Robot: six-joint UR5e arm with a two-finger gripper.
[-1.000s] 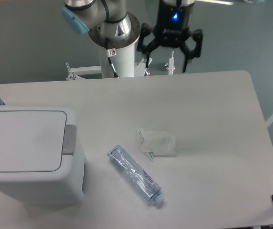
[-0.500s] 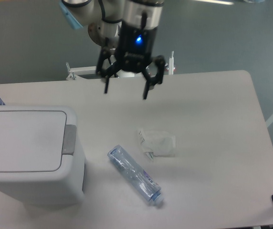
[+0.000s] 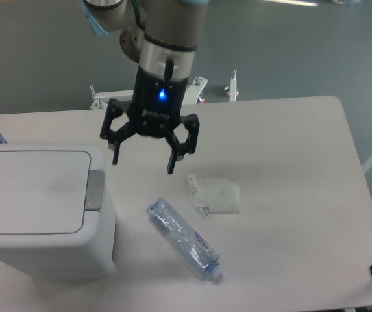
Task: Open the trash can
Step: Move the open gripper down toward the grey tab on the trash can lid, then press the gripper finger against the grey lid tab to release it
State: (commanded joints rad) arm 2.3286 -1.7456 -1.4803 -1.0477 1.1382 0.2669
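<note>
While the trash can sits at the table's left front with its flat lid down, the gripper hangs just beyond its right edge with both fingers spread wide and nothing between them. The grey push-latch tab lies on the can's right rim, its long axis running front to back, a little left of and nearer the camera than the left fingertip. Judged from this, the coming move is a short shift left and down onto the tab; the clear plastic bottle and crumpled wrapper lie apart to the right.
</note>
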